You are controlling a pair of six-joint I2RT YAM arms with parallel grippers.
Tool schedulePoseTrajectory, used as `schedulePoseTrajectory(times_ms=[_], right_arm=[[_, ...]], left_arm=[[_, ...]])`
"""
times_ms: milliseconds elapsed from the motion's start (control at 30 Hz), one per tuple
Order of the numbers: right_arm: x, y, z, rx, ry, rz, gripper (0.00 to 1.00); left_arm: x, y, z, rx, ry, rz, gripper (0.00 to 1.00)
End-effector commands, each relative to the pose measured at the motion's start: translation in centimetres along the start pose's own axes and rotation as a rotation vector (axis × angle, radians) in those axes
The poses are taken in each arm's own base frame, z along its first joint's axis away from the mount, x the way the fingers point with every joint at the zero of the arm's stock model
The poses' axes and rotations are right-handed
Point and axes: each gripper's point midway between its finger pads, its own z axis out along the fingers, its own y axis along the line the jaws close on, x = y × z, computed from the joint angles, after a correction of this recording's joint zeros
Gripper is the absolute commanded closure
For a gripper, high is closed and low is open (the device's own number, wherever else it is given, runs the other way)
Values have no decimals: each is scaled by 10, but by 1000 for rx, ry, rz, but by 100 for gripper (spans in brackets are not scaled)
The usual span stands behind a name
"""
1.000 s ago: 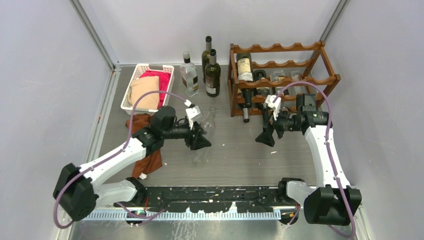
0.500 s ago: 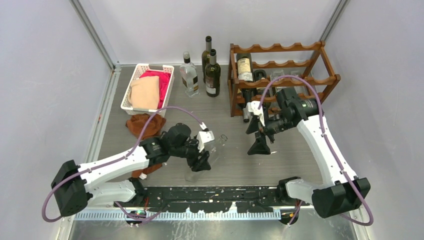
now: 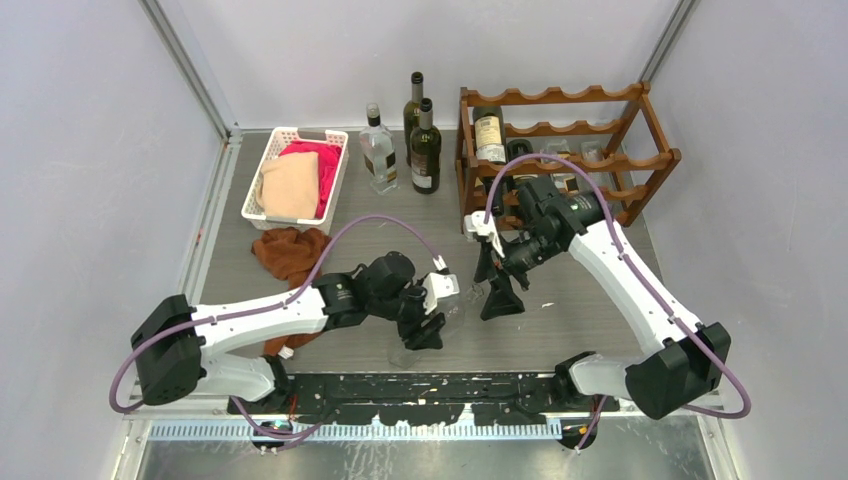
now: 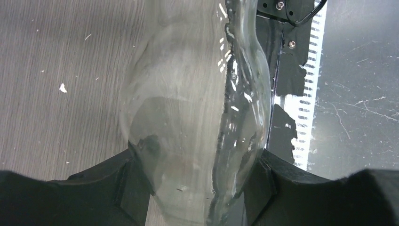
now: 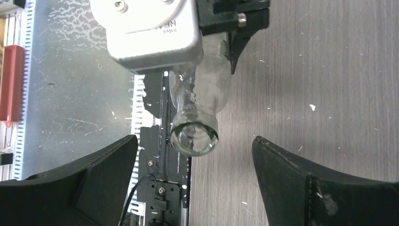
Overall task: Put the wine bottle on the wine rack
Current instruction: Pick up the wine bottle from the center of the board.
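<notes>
A clear glass wine bottle [image 3: 455, 298] is held tilted above the table's near middle, its mouth pointing right. My left gripper [image 3: 425, 322] is shut on its body; in the left wrist view both black fingers [image 4: 127, 183] press the glass of the wine bottle [image 4: 197, 108]. My right gripper [image 3: 490, 287] stands open just right of the bottle's mouth. In the right wrist view the wine bottle's open mouth [image 5: 194, 135] faces the camera between the wide-apart fingers [image 5: 291, 174], touching neither. The reddish-brown wine rack [image 3: 560, 97] stands at the back right with several bottles lying in it.
Two dark bottles [image 3: 425, 150] and a clear one [image 3: 378, 150] stand left of the rack. A white basket [image 3: 278, 140] of cloths sits at the back left, with a brown cloth [image 3: 290, 250] in front of it. The arms' black base rail [image 3: 420, 385] runs along the near edge.
My left arm has carried the clear bottle rightward and toward the near edge. My right arm has swung left, away from the rack, up to the bottle's mouth, still open.
</notes>
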Motion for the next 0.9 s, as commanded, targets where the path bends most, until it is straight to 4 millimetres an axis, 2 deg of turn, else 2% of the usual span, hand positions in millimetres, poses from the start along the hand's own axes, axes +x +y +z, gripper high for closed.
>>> schedulePoseTrajectory(times_ms=[0, 367, 533, 733, 800, 867], right_arm=[[1, 0, 7, 1, 20, -20, 6], [9, -6, 19, 28, 74, -22, 29], [10, -5, 21, 19, 85, -27, 34], [15, -4, 24, 14, 102, -27, 59], [17, -3, 25, 9, 103, -26, 71], [19, -1, 26, 2, 102, -22, 90]], left_arm=[[-51, -5, -1, 25, -134, 83, 100], [-55, -5, 9, 47, -121, 55, 100], [-54, -5, 11, 50, -112, 51, 100], [-52, -3, 13, 47, -102, 46, 100], [-51, -3, 15, 42, -94, 23, 99], [-50, -2, 16, 35, -86, 8, 96]])
